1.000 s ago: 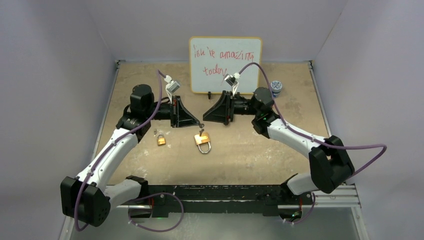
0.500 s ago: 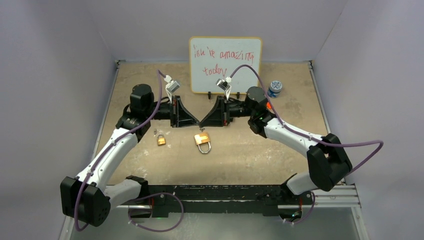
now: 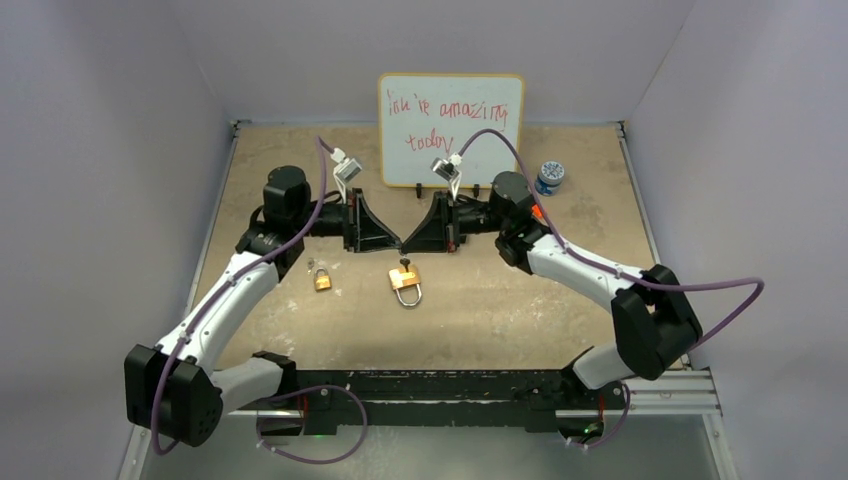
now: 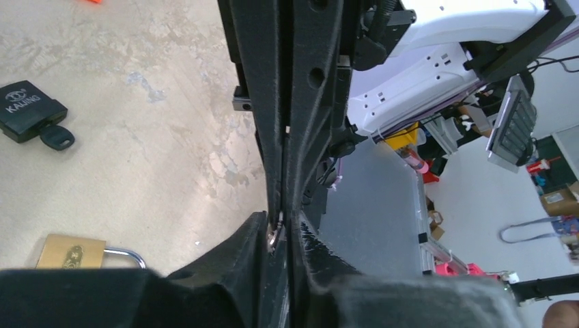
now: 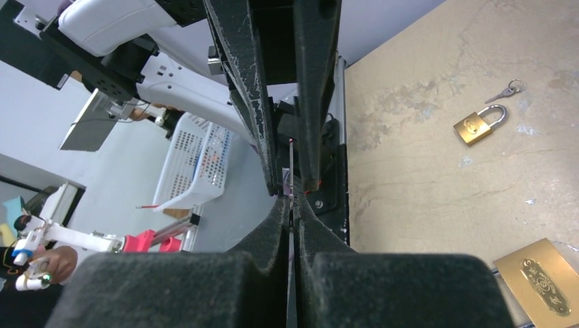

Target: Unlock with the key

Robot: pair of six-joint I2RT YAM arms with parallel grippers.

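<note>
A large brass padlock (image 3: 406, 285) is lying flat on the tan worktop (image 3: 480, 310), with a small brass padlock (image 3: 322, 281) resting well to its left. Just beyond the large one, the left gripper (image 3: 398, 246) and right gripper (image 3: 407, 246) are meeting tip to tip above the surface. The right jaws are pinching shut on a thin silver key (image 5: 292, 167) (seen edge-on). The left jaws are opening, not gripping it. Farther back a yellow-framed whiteboard (image 3: 450, 128) is standing upright. A small blue-and-white lidded jar (image 3: 551, 176) is sitting to its right, contents hidden.
</note>
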